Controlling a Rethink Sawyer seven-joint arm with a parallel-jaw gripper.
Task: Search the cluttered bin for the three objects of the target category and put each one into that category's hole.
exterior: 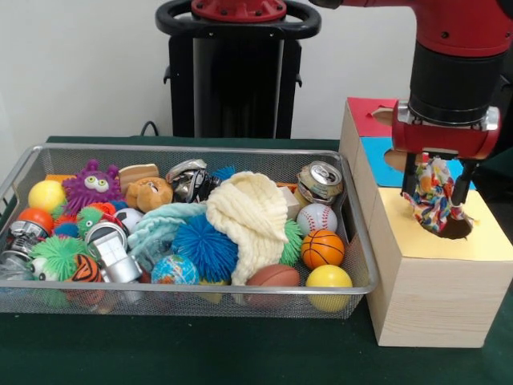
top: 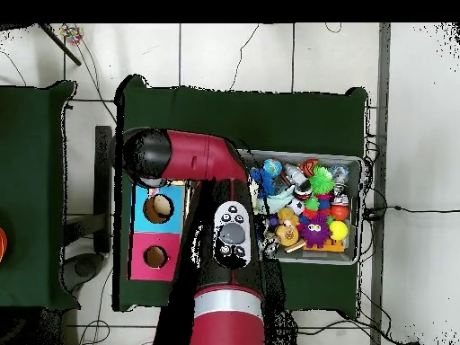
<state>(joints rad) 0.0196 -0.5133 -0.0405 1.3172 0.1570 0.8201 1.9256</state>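
Observation:
My gripper (exterior: 437, 192) is over the yellow-topped box (exterior: 489, 241) at the right, shut on a white rope bundle (exterior: 434, 199) flecked red, blue, yellow and green. The bundle hangs between the fingers (exterior: 463, 183), its lower end at the rim of the round hole (exterior: 458, 230). The wire mesh bin (exterior: 192, 289) stands to the left, full of toys. No other rope bundle shows in it. In the overhead view the arm (top: 193, 157) hides the gripper, the bundle and the yellow box; the bin (top: 352, 256) lies to its right.
A blue-topped box (exterior: 377, 152) (top: 141, 208) and a red-topped box (exterior: 369, 112) (top: 139, 256) stand in line behind the yellow one. In the bin lie a cream knitted cloth (exterior: 252, 212), spiky balls (exterior: 204, 245), a can (exterior: 321, 183) and sport balls (exterior: 322, 249).

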